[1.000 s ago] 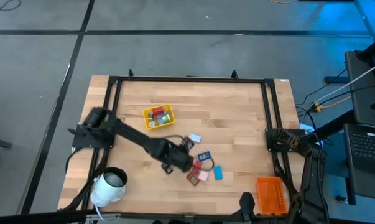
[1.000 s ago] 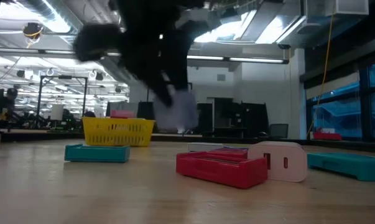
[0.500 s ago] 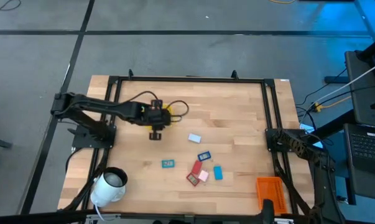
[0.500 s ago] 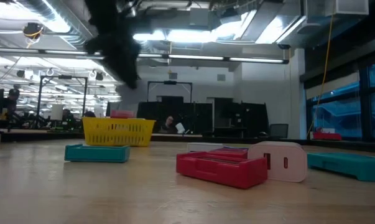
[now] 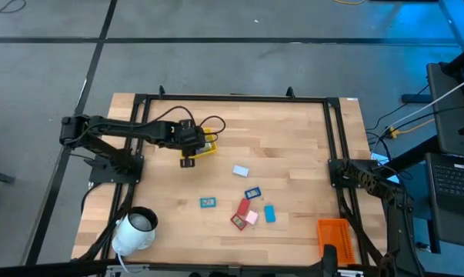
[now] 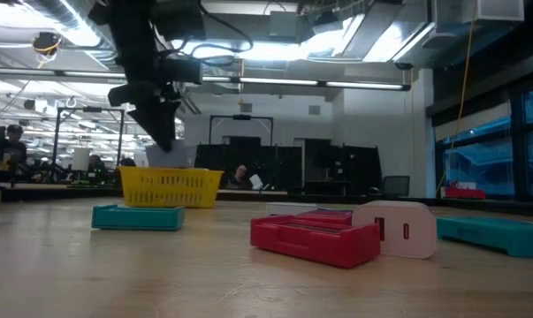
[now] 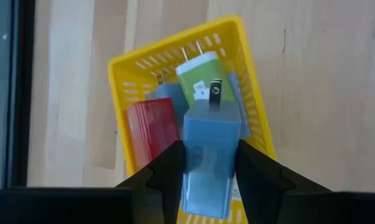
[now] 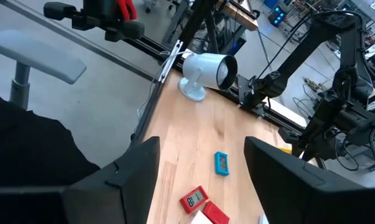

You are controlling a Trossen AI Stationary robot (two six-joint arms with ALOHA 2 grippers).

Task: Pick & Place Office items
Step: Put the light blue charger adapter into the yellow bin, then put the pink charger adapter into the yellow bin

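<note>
My left gripper (image 7: pixel 210 163) hangs over the yellow tray (image 7: pixel 132 68), shut on a light blue office item (image 7: pixel 212 134) with a small metal tip. In the high view it (image 5: pixel 190 151) covers most of the tray (image 5: pixel 208 146). Inside the tray lie a red piece (image 7: pixel 151 127) and a green plug piece (image 7: pixel 199 71). More office items lie flat on the table's middle: teal (image 5: pixel 208 202), light blue (image 5: pixel 240 171), blue (image 5: pixel 252 192), red (image 5: pixel 242 208), pink (image 5: pixel 252 218). My right gripper (image 8: pixel 203 186) waits open near the table's near right corner. My left gripper pinches the light blue item by its two long sides (image 7: pixel 188 163) between its two fingers. The fingers slant down from above and lie along the item, whose metal-tipped end (image 7: pixel 215 93) sticks out past the fingertips. It is lifted clear above the yellow tray.
A white lamp stands at the near left corner and an orange tray (image 5: pixel 333 238) at the near right. A black frame (image 5: pixel 232 98) runs along the table's far and side edges. Bare wood lies on the far right half.
My left gripper has swung from the cluster of pieces at the table's middle toward the far left, rolling as it went, and now hangs over the yellow tray with the light blue item. The teal piece it covered now shows. My right gripper shifted slightly toward the right edge.
</note>
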